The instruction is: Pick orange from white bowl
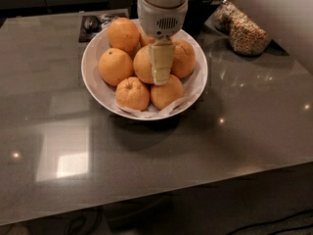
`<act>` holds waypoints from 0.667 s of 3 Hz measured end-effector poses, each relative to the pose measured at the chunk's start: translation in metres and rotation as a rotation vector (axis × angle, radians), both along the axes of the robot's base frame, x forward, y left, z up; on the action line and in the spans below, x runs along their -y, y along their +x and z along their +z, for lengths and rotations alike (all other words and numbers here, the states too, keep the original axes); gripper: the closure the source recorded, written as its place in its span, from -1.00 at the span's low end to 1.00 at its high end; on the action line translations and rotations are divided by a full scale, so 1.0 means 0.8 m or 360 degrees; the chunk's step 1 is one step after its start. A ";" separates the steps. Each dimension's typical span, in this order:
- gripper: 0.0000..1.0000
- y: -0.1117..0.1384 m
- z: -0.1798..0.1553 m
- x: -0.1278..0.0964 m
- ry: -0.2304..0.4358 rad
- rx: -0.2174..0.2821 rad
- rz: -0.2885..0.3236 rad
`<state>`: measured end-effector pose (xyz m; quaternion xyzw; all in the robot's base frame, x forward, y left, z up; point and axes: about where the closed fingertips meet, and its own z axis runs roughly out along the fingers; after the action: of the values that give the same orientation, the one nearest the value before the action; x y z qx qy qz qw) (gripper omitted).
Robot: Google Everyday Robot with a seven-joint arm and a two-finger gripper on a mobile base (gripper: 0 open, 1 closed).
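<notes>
Camera view: the white bowl (94,77), wide, shallow and glossy, stands on the grey glossy table (195,151) a little above the middle of the picture. Crinkled white paper (146,112) shows along its rim from 5 to 7 o'clock.

The orange (116,66) lies at 9 o'clock inside the bowl, against the left wall. It is round and large, with smooth, finely dimpled peel and one tiny dark dot near its top. It is free of the gripper and touches its neighbours. Just below it, at 7 o'clock, sits a smaller orange (132,93) with a puckered, creased stem end.

Five more oranges fill the rest:
- one at 11 o'clock (123,34)
- one at 12 o'clock, partly hidden
- one in the middle (143,65), partly hidden
- one at 2 o'clock (185,58)
- one at 5 o'clock (167,93)

The gripper (160,80) hangs from a white wrist over the bowl's middle, its cream tip pointing down between the middle and 5 o'clock oranges. It sits to the right of the task's orange. I cannot tell whether it is apart or together.

Clear cereal jars (244,33) stand on the table at 2 o'clock from the bowl. A small dark object (92,22) lies at 11 o'clock.
</notes>
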<state>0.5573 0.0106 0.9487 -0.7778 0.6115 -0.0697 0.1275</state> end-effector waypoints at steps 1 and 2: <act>-0.54 -0.001 -0.003 0.000 0.0005 -0.0013 0.0002; -0.54 -0.001 -0.010 -0.001 0.0006 -0.0039 0.0006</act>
<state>0.5565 0.0112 0.9407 -0.7795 0.6117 -0.0587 0.1215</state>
